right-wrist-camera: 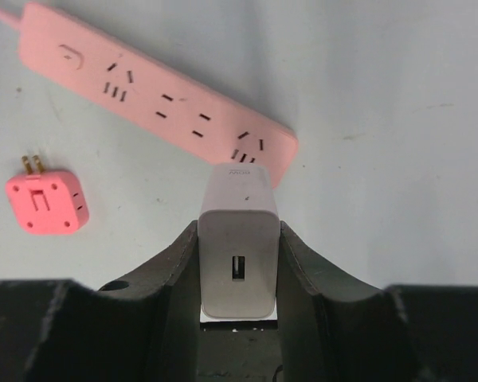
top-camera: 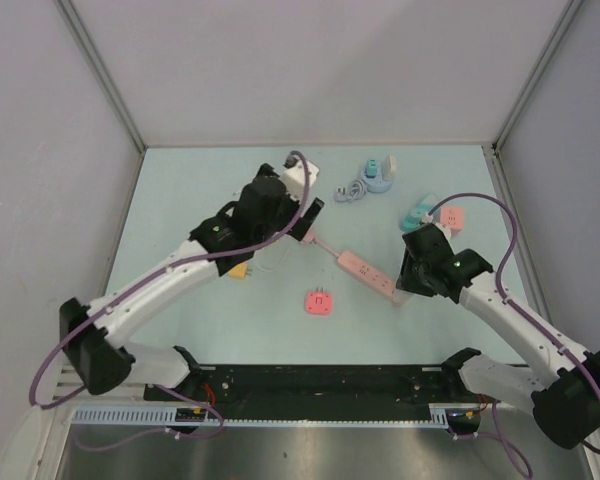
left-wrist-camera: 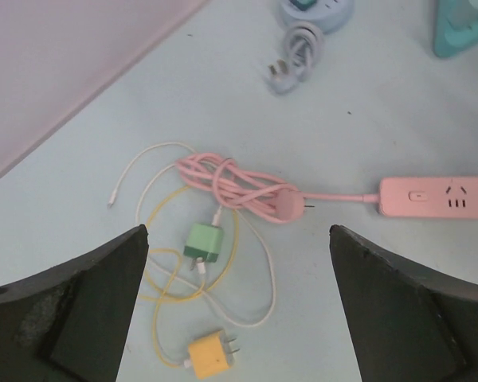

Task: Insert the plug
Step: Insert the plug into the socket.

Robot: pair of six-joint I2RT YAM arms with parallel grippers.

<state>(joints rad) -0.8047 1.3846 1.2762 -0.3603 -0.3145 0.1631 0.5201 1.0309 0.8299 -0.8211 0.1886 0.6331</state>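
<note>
My right gripper (right-wrist-camera: 239,237) is shut on a white USB charger plug (right-wrist-camera: 237,263), held by its two sides with the USB port facing the camera. Its prongs are hidden. The plug's far end overlaps the right end of the pink power strip (right-wrist-camera: 155,103), which lies flat with several sockets. In the top view the right gripper (top-camera: 408,285) sits at the end of that power strip (top-camera: 366,271). My left gripper (left-wrist-camera: 237,239) hangs open and empty above loose cables, with the same power strip (left-wrist-camera: 438,197) to its right.
A pink square adapter (right-wrist-camera: 46,203) lies left of the strip. Under the left gripper lie a green charger (left-wrist-camera: 203,243), a yellow charger (left-wrist-camera: 211,354) and the coiled pink cord (left-wrist-camera: 239,185). A round blue strip (top-camera: 378,175), a white block (top-camera: 298,178) and a teal item (top-camera: 417,213) sit at the back.
</note>
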